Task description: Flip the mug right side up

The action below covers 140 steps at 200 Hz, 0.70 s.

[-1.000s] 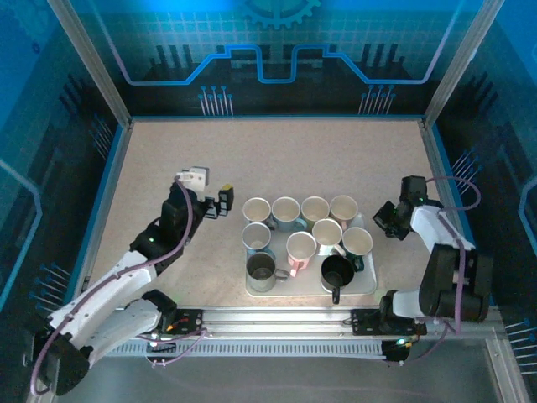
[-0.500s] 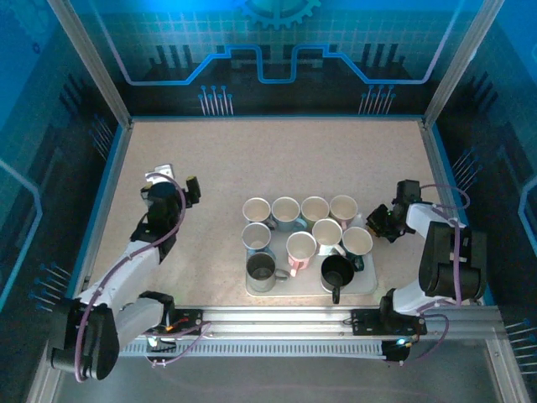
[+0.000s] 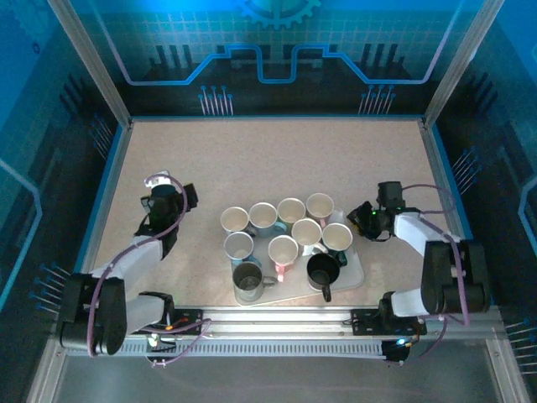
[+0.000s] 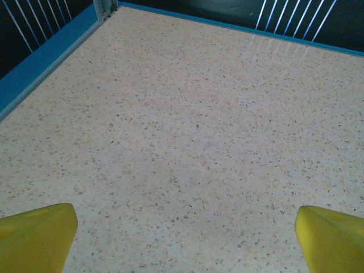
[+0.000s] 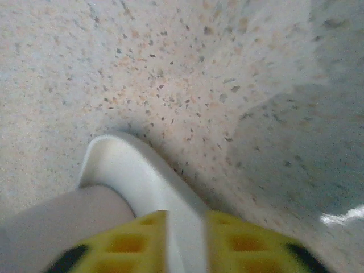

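Note:
Several mugs stand mouth up on a white tray (image 3: 351,276), among them a steel mug (image 3: 247,279), a black mug (image 3: 322,270) and a pink-patterned mug (image 3: 283,249). I see none of them upside down. My right gripper (image 3: 362,220) is at the tray's right edge. In the right wrist view it (image 5: 185,239) is opening on the tray's white rim (image 5: 136,170), with a yellow finger (image 5: 244,242) on each side. My left gripper (image 3: 186,195) hovers over bare table left of the tray; its yellow fingertips (image 4: 37,233) stand wide apart, so it (image 4: 185,227) is open with nothing between them.
The speckled tabletop (image 3: 268,159) is bordered by a blue rail (image 3: 105,197) on the left and back, with metal posts at the corners. The tray sits near the front edge, between both arms.
The tray with all its mugs has slid to the left, drawn by my right gripper on its rim. My left arm pulled back leftward, away from the mugs.

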Motion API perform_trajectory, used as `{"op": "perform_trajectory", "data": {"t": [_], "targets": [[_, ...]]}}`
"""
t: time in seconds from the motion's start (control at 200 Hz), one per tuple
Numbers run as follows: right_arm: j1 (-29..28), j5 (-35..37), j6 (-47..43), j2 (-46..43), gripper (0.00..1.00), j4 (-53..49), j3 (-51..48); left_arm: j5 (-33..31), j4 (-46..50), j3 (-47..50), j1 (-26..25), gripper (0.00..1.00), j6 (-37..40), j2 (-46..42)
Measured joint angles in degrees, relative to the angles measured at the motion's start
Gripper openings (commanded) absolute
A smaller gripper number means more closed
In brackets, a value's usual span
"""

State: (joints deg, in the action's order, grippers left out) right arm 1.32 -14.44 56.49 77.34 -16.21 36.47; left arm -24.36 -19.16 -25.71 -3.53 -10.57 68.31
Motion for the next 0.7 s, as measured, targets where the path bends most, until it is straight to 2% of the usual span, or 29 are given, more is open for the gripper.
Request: {"op": "perform_trajectory", "data": {"t": [0.07,0.18,0.225,0.27,0.36,0.53,0.675,0.7], "targets": [[2.54,3.52,-1.68,-4.61,0.59,-2.93,1.70,0.39,-3.15,0.90,0.00,0.99,-0.02,2.05],[4.15,11.89,-8.17,-10.82,0.65,-0.87,3.61,0.87,-9.33,3.30,0.00,0.99,0.44,5.44],[3.26,15.85,-12.28,-13.44,0.71,2.75,2.69,1.49,-11.30,3.87,0.02,0.99,1.36,6.84],[2.19,18.49,-17.75,-15.93,0.82,8.37,0.35,2.16,-13.25,4.07,0.04,0.99,2.58,8.22],[0.22,22.10,-28.02,-18.51,0.85,20.76,-6.82,3.37,-18.08,4.07,0.04,0.99,4.83,10.95],[-0.85,23.50,-40.37,-10.71,0.91,40.81,-18.47,6.29,-27.52,4.11,0.17,0.99,7.65,18.64],[-2.89,21.68,-48.15,0.33,0.91,59.49,-24.09,8.04,-30.03,4.28,0.50,0.99,8.20,20.76],[-2.86,21.46,-48.89,2.47,0.96,62.18,-24.13,8.22,-30.60,4.28,0.59,0.99,8.20,20.76]]}}
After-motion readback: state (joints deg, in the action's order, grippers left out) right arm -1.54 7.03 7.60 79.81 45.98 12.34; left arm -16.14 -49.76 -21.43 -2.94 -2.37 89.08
